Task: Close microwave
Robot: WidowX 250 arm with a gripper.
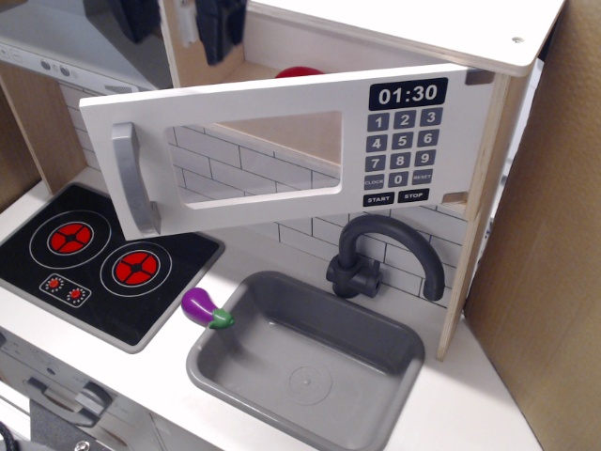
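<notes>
One microwave fills the upper middle of the view, its white door hanging ajar, the hinge side at 3 o'clock and the grey handle at 9 o'clock swung out from the cabinet. A red object peeks over the door's top edge. The gripper sits at 11 o'clock, mostly cut off by the frame edge, apart from the door; whether its fingers are spread or closed I cannot tell. Below lie the stovetop at 8 o'clock, a purple eggplant beside the grey sink, and a black faucet.
</notes>
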